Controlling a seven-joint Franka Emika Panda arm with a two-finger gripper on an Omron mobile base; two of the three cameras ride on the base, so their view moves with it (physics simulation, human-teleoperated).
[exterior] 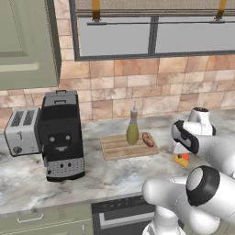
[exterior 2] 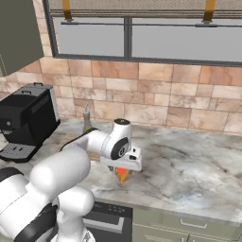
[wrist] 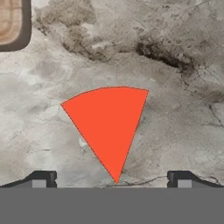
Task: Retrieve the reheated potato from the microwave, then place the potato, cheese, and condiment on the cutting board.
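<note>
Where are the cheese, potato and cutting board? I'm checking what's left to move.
cheese (wrist: pixel 107 127), hand view, middle of its orange face
potato (exterior: pixel 148 139), left base view, its middle
cutting board (exterior: pixel 114 148), left base view, bare slats

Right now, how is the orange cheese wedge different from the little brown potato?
The flat orange-red cheese wedge lies on the bare marble counter; the small brown oblong potato lies on the slatted wooden cutting board. The cheese is pointed and bright, the potato rounded and dull. Both are small.

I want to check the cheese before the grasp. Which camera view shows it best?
The hand view: the cheese lies whole on the counter, an orange wedge between the open gripper's fingertips. In the left and right base views the arm hides most of it.
</note>
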